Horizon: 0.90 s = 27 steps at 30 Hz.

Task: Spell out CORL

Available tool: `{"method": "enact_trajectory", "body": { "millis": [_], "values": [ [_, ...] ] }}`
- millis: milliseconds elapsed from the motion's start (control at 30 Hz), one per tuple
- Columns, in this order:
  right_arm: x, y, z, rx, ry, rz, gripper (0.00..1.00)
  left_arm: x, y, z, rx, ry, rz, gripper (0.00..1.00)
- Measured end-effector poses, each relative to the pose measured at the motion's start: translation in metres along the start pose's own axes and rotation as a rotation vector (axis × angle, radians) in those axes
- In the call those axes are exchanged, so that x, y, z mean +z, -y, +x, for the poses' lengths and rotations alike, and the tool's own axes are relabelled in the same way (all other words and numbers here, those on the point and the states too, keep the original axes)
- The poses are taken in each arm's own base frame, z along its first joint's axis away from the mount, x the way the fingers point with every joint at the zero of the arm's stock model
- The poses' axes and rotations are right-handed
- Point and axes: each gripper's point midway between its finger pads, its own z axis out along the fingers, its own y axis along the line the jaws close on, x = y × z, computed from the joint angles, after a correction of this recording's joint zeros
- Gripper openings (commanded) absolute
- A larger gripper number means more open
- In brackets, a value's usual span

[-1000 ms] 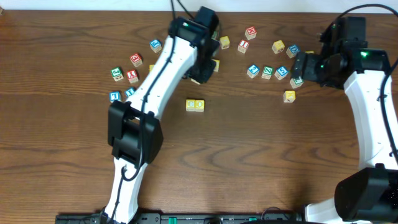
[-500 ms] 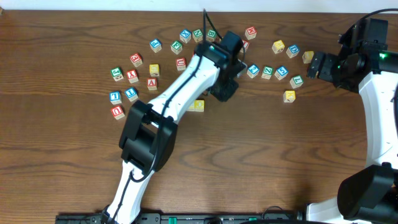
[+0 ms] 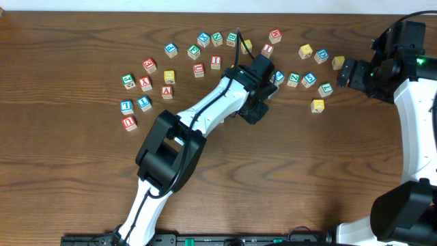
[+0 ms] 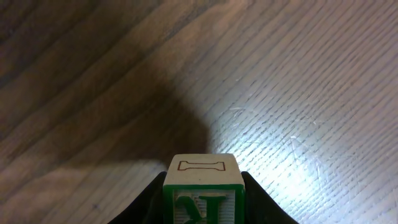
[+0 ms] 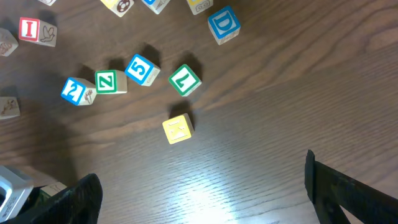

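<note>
Block (image 4: 202,186) with a green letter is travelling clamped in the left gripper (image 3: 254,109), swinging from the table's (image 3: 307,178) back edge toward its middle, likely extending the word; the right gripper (image 5: 202,186) is waiting wide.

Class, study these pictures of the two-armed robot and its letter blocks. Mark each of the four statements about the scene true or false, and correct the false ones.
1. The left gripper grips a green-lettered block. True.
2. The right gripper is shut on the yellow block. False: its jaws stand wide open and empty, and the yellow block lies on the table ahead of them.
3. The green Z block sits between the blue 2 block and the blue 5 block. True.
4. The blue D block is stacked on another block. False: it rests directly on the table, with nothing under it.
</note>
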Motion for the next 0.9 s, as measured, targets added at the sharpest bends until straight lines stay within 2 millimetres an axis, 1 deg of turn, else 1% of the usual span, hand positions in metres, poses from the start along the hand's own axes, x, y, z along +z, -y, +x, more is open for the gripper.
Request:
{"method": "enact_trajectory", "body": {
  "millis": [900],
  "values": [
    [0.0001, 0.0000, 0.0000, 0.000, 0.000, 0.000, 0.99, 0.0000, -0.0002, -0.0016, 0.001, 0.006, -0.001, 0.33]
  ]
}}
